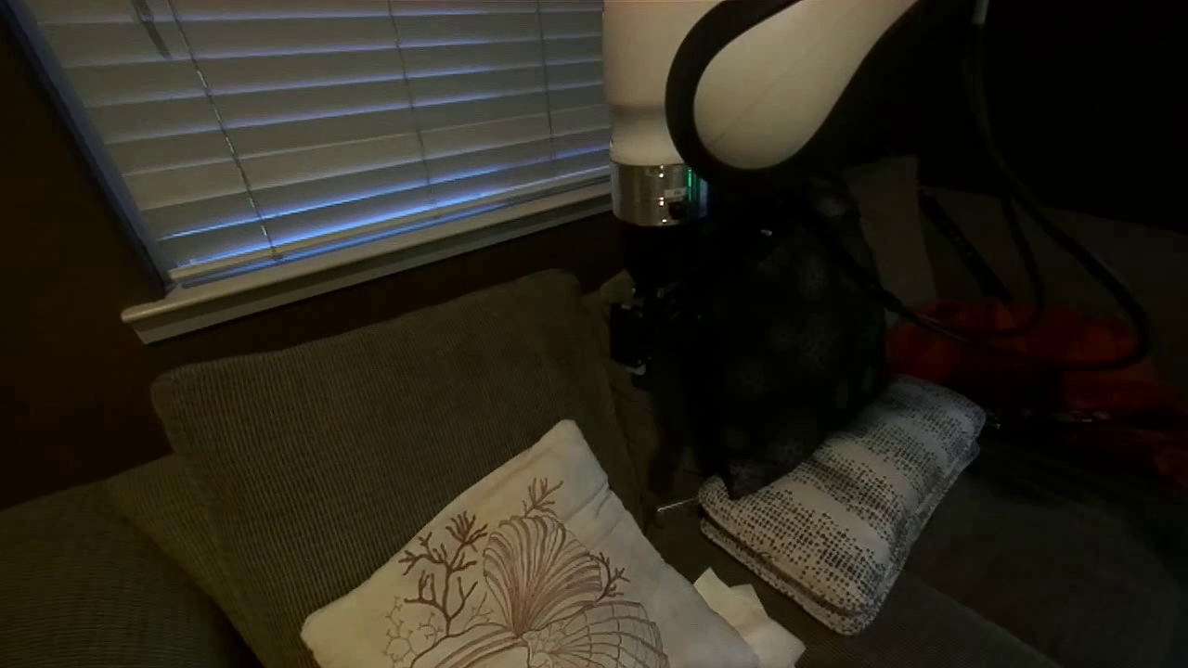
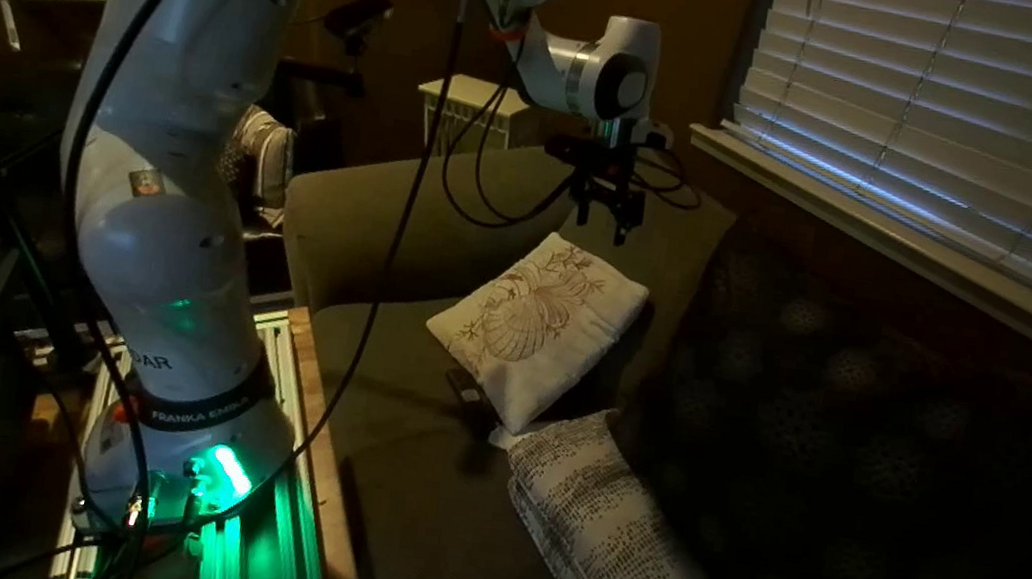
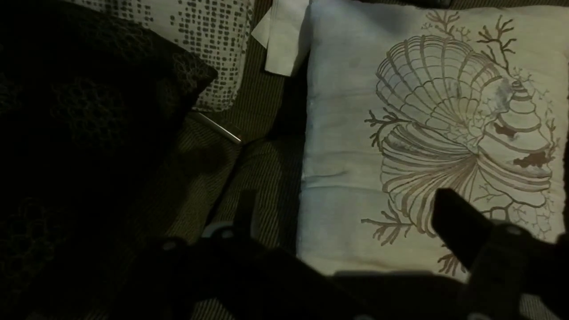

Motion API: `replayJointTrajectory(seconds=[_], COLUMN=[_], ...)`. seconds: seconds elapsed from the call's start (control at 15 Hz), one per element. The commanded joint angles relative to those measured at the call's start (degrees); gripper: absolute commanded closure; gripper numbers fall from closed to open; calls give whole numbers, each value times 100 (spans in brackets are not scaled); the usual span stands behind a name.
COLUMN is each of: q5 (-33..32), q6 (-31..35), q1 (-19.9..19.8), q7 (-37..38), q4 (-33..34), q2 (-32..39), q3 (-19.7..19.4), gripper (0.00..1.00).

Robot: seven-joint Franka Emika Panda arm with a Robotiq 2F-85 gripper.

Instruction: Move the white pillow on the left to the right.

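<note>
Room above, tight alongside
Open air separates the black two-fingered gripper (image 2: 601,229) from the square cream-white cloth pillow with brown shell embroidery (image 2: 537,318); the ribbed olive fabric backrest (image 1: 399,408) stands behind that pillow. A folded white paper-like sheet (image 3: 286,42) crowds the gap to the oblong white dotted cloth pillow (image 1: 845,515), and a dark flower-patterned cloth pillow (image 2: 830,425) blocks that side too.

In an exterior view, the left pillow (image 1: 548,594) lies on the couch (image 1: 380,427); the right pillow (image 1: 854,501) lies to its right, apart, with a napkin (image 1: 754,620) between them. A third pillow (image 1: 803,362) stands behind the right pillow, one corner over it. A windowsill (image 1: 371,262) runs behind the couch.
</note>
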Motion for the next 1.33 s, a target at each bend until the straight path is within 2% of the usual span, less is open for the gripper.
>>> replayJointTrajectory(seconds=[0.0,0.33,0.67,0.93,1.27], q5=[93,9,-86,-46,322], q6=[-2,-302,323,804,1257], q1=[134,299,684,980,913], q7=[-58,-61,331,881,1077], q4=[23,514,1004,1400,1926], q2=[-7,538,1228,1691,2250], q3=[-143,-184,-406,-761,-820], gripper=[0,0,0,0,0])
